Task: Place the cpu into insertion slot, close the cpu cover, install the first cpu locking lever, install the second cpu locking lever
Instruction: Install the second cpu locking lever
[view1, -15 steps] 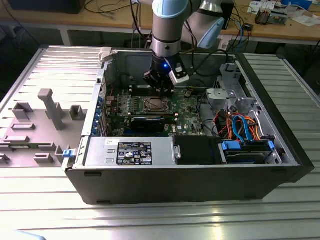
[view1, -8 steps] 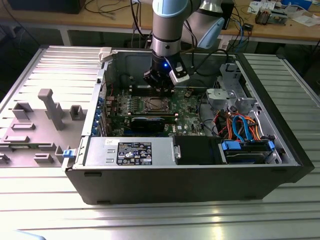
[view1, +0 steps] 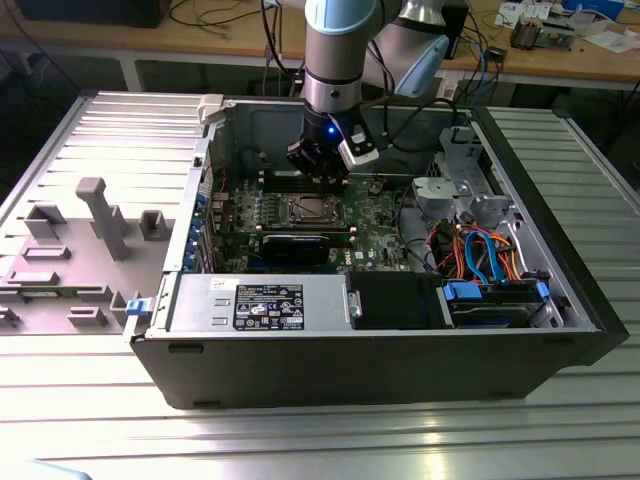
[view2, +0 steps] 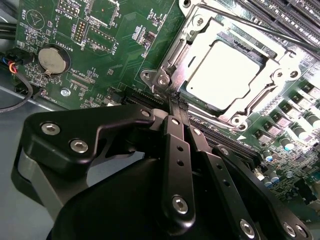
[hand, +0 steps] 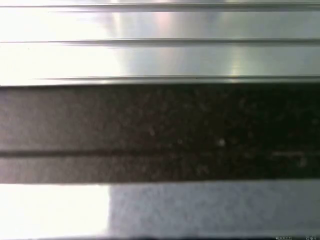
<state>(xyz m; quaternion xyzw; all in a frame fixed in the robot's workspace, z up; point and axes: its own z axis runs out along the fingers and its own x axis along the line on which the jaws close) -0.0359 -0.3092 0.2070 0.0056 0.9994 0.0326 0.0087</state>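
Second wrist view: cpu (view2: 231, 74) seated (cover (view2: 175, 57) down), beyond closed fingers (view2: 176, 106).

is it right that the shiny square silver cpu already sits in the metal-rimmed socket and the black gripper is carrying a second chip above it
Not quite. The shiny square silver cpu does sit in the metal-rimmed socket, but the black gripper carries no chip: in the second wrist view its fingers are shut together at the socket's corner with nothing between them.
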